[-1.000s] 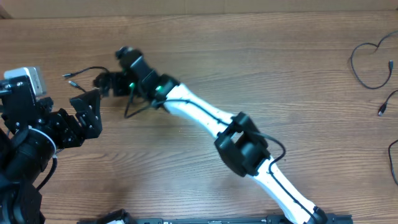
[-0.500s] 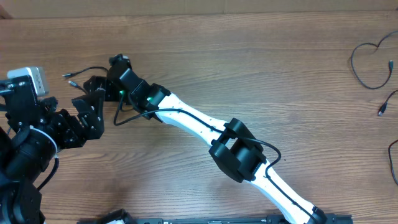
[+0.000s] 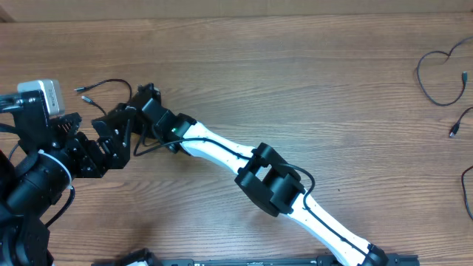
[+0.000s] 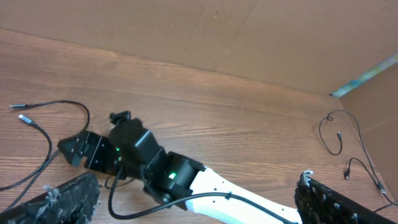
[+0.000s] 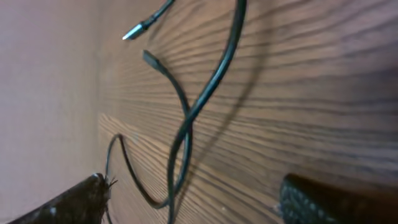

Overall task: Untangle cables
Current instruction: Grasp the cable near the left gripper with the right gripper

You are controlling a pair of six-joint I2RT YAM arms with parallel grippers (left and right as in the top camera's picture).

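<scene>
A thin black cable (image 3: 111, 83) with two small plug ends lies at the far left of the table; it also shows in the left wrist view (image 4: 68, 107). In the right wrist view the cable (image 5: 205, 93) runs in a twisted loop between my open right gripper's (image 5: 193, 199) fingers, its silvery plug (image 5: 134, 31) further off. From overhead my right gripper (image 3: 127, 112) reaches far left over this cable. My left gripper (image 3: 109, 144) is open and empty just beside it; in its own view the left gripper (image 4: 186, 205) frames the right wrist.
More separate thin black cables lie at the table's far right (image 3: 437, 74), (image 3: 460, 122), also seen in the left wrist view (image 4: 336, 134). The white right arm (image 3: 295, 196) crosses the table diagonally. A cardboard wall (image 4: 249, 37) stands behind the table.
My right gripper has moved toward the front, down over the left cable and close to the left gripper. The left gripper has shifted slightly right.
</scene>
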